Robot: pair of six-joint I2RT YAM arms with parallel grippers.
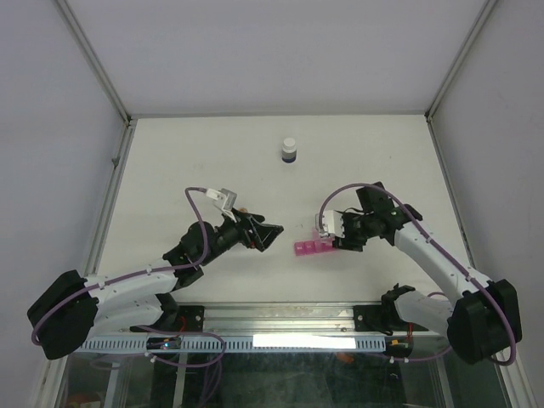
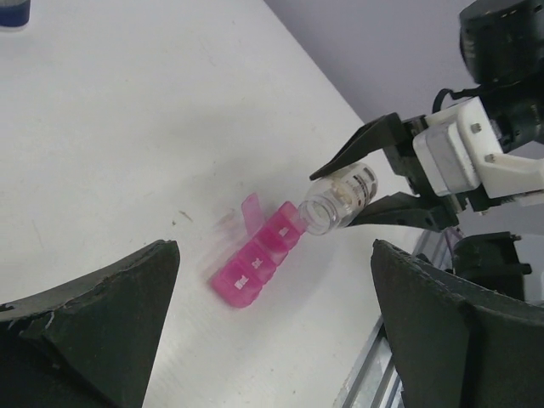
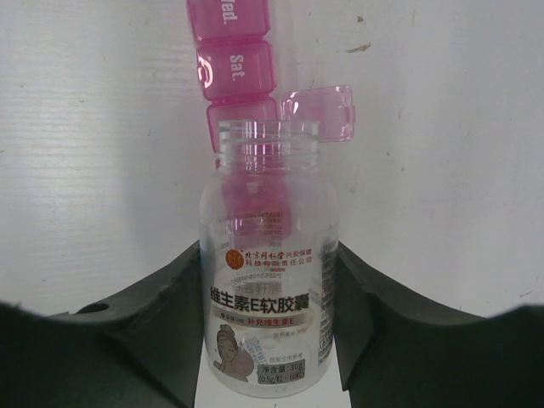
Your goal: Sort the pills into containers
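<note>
Large dark characters on the label of the small clear plastic bottle (image 3: 268, 280) read 维生素E软胶囊. An orange band beneath them reads 补充维生素E. Above, beside a round orange seal, a line of small red print begins 北京同仁堂. The finest print at the bottom is too small to read. On the pink translucent plastic pill-organizer strip (image 3: 234, 64), one lid says "Sat."; the next shows only "ed." at the edge.

In the right wrist view the pink pill strip (image 3: 234, 68) runs off the top edge. The clear bottle (image 3: 268, 255) covers its near end, and the bottle's bottom is in view. From above, the right hand (image 1: 342, 240) mostly hides that bottle. The dark bottle (image 2: 12, 10) is cut by the left wrist view's top corner. The strip's lid words look blurry there.
</note>
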